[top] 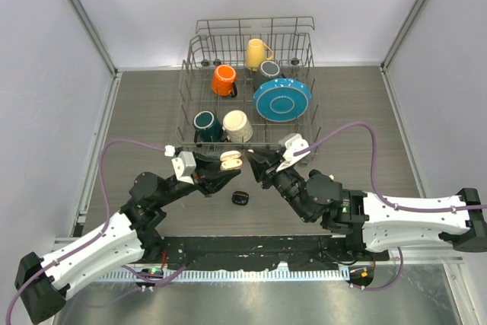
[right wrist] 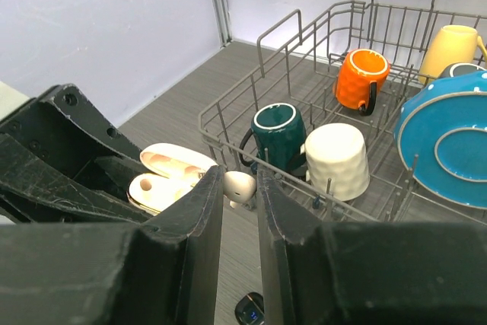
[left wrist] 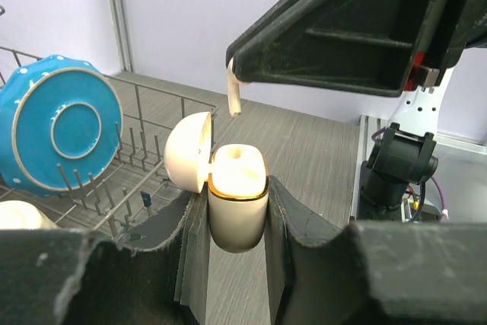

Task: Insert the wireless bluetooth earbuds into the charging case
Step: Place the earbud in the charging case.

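the left gripper (left wrist: 237, 226) is closed on the lower body of a cream charging case (left wrist: 237, 188), one finger pressed against each side, and holds it upright above the table (top: 365, 112) with its hinged lid (left wrist: 188, 150) swung open to one side. the right gripper (right wrist: 240, 195) is pinched nearly closed on the head of a white earbud (left wrist: 234, 97), whose stem hangs down higher than the case and off to its right, slightly toward the lid side and not touching it. whether an earbud already sits inside the case cannot be made out. a small black object (top: 240, 199) lies on the table below and between the two grippers. behind them stands a wire dish rack (top: 190, 58) holding an orange mug (top: 224, 80), a yellow mug (top: 256, 52), a teal mug (top: 205, 123), a cream mug (top: 237, 125) and a blue plate (top: 281, 99).
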Available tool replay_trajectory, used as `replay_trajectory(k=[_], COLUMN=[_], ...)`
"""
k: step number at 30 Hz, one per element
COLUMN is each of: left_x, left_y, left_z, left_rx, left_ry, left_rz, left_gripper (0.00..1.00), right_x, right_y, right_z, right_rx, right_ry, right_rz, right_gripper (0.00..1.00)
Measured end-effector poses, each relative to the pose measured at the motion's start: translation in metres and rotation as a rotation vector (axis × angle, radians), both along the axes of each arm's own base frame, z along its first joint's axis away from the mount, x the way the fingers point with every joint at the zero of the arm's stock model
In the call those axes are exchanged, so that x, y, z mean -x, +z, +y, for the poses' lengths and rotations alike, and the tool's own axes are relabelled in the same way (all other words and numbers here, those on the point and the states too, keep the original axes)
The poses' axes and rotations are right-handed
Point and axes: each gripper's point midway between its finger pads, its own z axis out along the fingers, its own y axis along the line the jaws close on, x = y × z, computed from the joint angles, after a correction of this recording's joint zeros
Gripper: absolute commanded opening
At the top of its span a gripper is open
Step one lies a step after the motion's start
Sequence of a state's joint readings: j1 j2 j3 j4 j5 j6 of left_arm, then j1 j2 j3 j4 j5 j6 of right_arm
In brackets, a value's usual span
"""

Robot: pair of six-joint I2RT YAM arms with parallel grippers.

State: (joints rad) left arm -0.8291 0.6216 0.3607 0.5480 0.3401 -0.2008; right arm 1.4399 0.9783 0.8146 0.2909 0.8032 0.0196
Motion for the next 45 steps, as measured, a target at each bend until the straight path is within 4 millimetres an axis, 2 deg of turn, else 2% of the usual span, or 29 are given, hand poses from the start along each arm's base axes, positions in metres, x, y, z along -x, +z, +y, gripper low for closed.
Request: replay_trajectory(k=[4,20,38,45], left_x=[0.000,-0.002,-0.003,-0.005], left_y=[0.001,-0.003,0.004,0.003], left_z=[0.001,-0.002,0.003,0.003], left_rx=[0.003,-0.009,0.012,0.010], left_ry=[0.000,0.000,0.023,0.035], left_rz=[-0.002,0.009,0.000,0.007], left_gripper=[0.00,0.00,0.00,0.00], right_x=[0.000,0.005,0.009,0.010], right_y=[0.007,-0.006,-0.002,-0.008], right_z=[-0.002,0.019,0.025,0.026], right_rx=[-0.028,0.013,0.080,0.090], right_ry=[0.001,0.058,0.096,0.107], right_rz=[-0.004,0.005,0.010,0.031], right_gripper=[0.01,0.01,0.01,0.01])
